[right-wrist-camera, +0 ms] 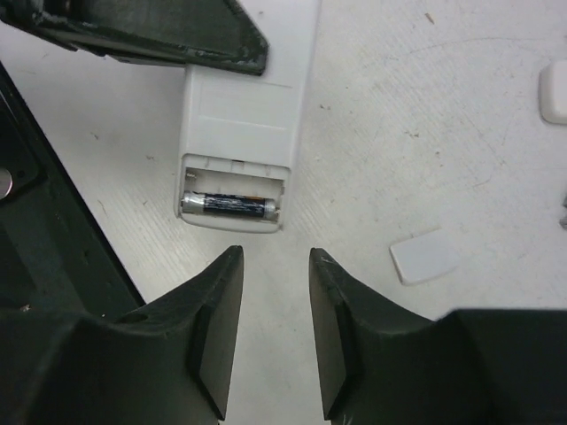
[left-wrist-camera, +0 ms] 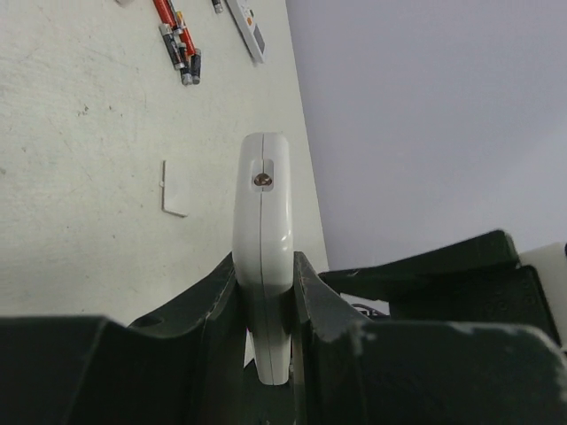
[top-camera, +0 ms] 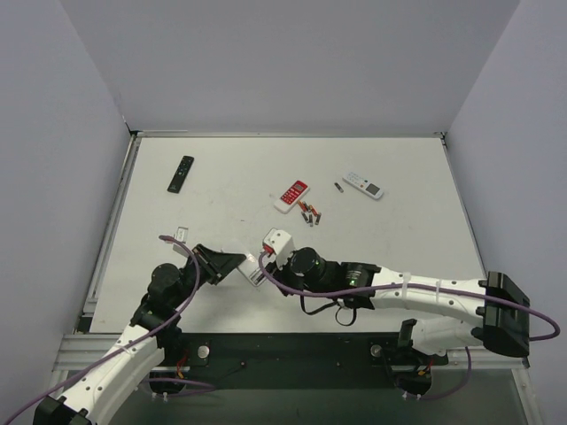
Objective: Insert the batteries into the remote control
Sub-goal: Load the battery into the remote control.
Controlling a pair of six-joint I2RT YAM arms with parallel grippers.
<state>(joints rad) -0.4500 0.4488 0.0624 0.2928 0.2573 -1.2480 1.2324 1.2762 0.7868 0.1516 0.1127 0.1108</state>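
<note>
You are partway through. Your left fingers [left-wrist-camera: 208, 305] are clamped on the remote [right-wrist-camera: 244, 97], holding it well above the desk [top-camera: 399, 248] near the front middle, back up and compartment open. One battery [right-wrist-camera: 230, 205] lies seated in the slot at the remote's end. The space beside it looks unfilled, so you probably have at least one more to load. Your right fingers [right-wrist-camera: 217, 310] stand narrowly parted with nothing between them, just short of the open end. The spare batteries [top-camera: 308, 212] lie loose farther back on the desk, well apart from the remote. The cover [right-wrist-camera: 423, 257] lies flat beside it, not yet refitted. The inner slot is shadowed and partly under the compartment lip, so you cannot be sure how many cells it takes. The seated battery's polarity is too small to read.
</note>
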